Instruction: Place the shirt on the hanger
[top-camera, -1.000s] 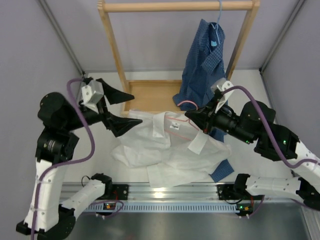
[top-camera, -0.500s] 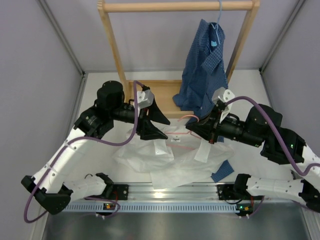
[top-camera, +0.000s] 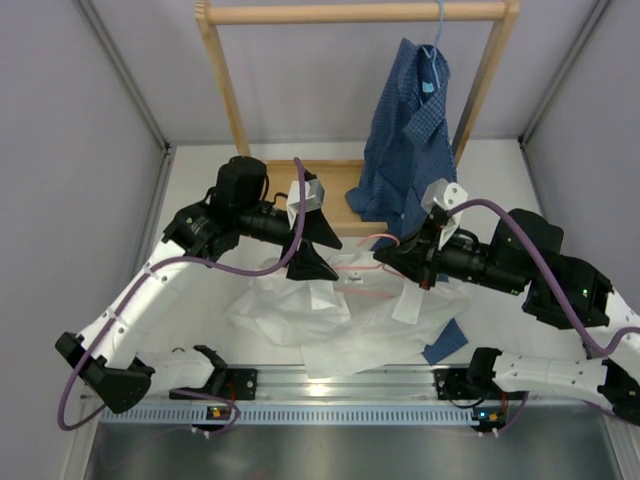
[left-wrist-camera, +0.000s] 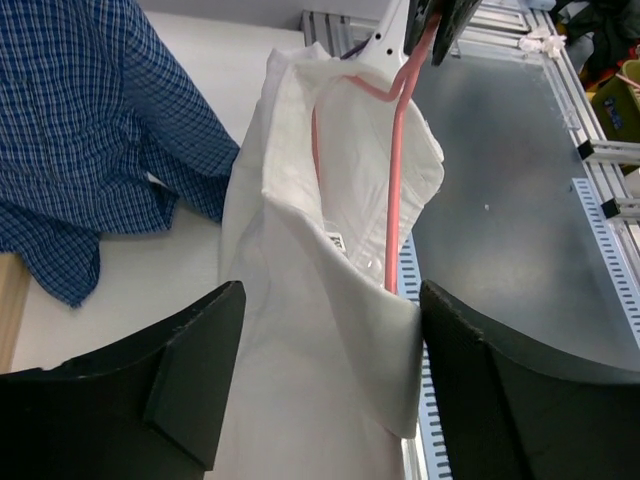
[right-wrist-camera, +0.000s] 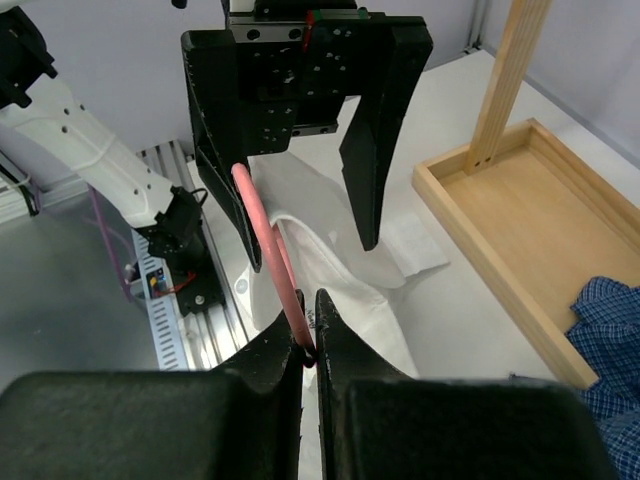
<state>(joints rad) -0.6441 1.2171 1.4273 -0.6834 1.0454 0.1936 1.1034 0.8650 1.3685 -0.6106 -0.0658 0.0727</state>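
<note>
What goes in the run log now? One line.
left fingers: open, facing shirt | right fingers: shut on hanger | hanger: partly inside shirt | shirt: not yet hung

Two shirts: white shirt (top-camera: 300, 315), checked shirt (top-camera: 405, 130); two hangers: pink hanger (left-wrist-camera: 395, 200), blue hanger (top-camera: 439, 30).
</note>
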